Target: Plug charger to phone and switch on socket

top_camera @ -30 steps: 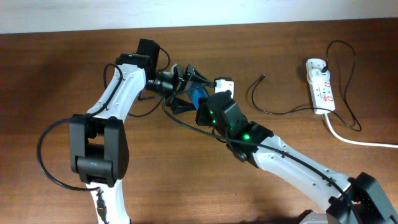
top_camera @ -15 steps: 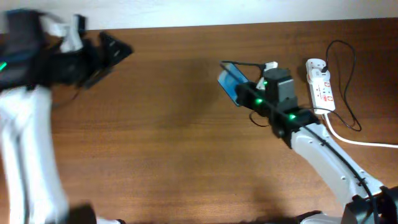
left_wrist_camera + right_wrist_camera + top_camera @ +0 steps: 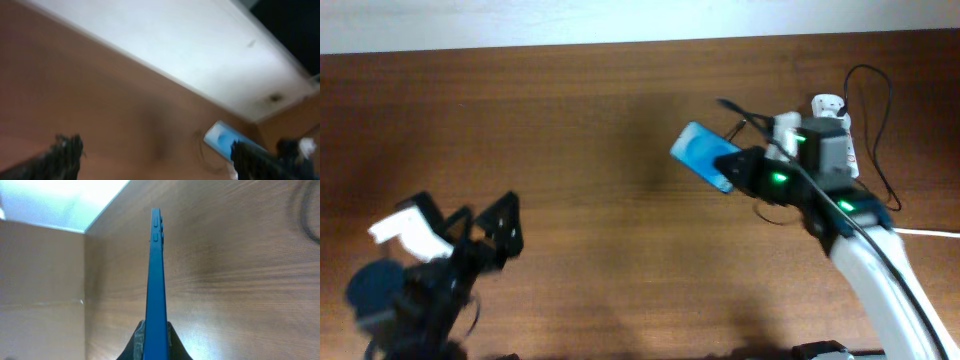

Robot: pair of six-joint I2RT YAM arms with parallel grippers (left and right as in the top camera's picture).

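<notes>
Overhead view: a brown wooden table (image 3: 580, 120). At lower left the left gripper (image 3: 483, 226) is blurred; its two black fingers stand spread apart with nothing between them. From lower right the right arm reaches up, and the right gripper (image 3: 733, 168) is clamped on one end of the phone (image 3: 703, 155), which is tilted with its blue screen showing. Just behind that arm, by the far right edge, lies the white socket (image 3: 827, 104), partly hidden. The thin black charger (image 3: 891, 100) loops beside it.

Left wrist view: very blurred. The left gripper (image 3: 160, 156) shows two dark fingertips (image 3: 67, 152) far apart and empty. Beyond them are the table (image 3: 75, 85), a white wall (image 3: 165, 45), and the phone (image 3: 224, 140) in the distance.

Right wrist view: the phone (image 3: 156, 275) is seen edge-on and upright, pinched at its base by the right gripper (image 3: 155, 342), above the table (image 3: 230, 290). A blurred loop of charger (image 3: 306, 222) lies at upper right.
</notes>
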